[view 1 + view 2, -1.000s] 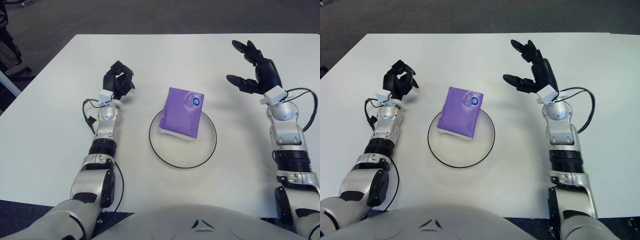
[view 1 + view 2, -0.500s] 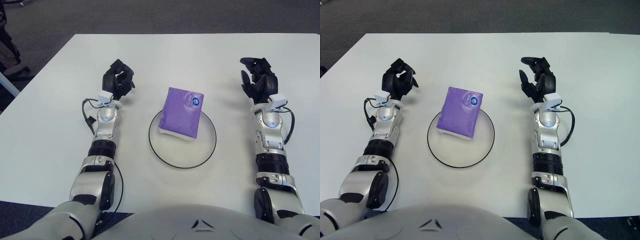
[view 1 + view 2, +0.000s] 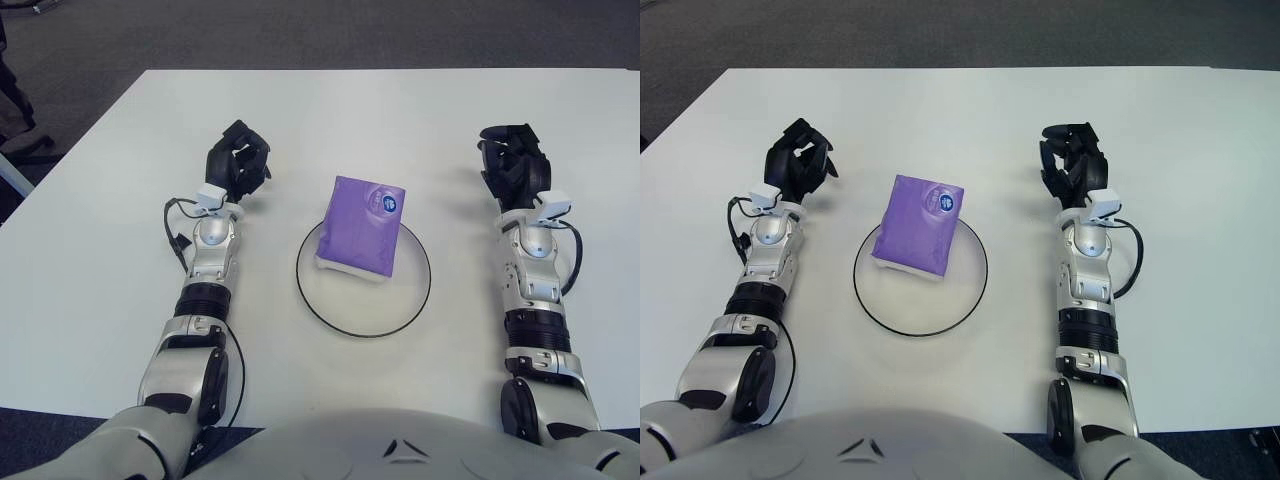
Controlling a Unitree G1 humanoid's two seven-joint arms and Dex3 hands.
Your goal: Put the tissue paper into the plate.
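Left eye view: the purple plastic-wrapped tissue pack (image 3: 362,227) lies on the round white black-rimmed plate (image 3: 330,305), covering the plate's far portion and overhanging its far rim. The plate sits at the middle of the white table (image 3: 90,270), toward the near edge. The left hand (image 3: 236,162) shows left of the plate, fingers curled, holding nothing.

Right eye view: the right hand (image 3: 1072,165) shows right of the plate, fingers curled together, empty, well apart from the pack.

Purple tissue pack (image 3: 362,225) with a blue round label near its far end, lying on the far part of a black-rimmed white plate (image 3: 330,315), overhanging its rim
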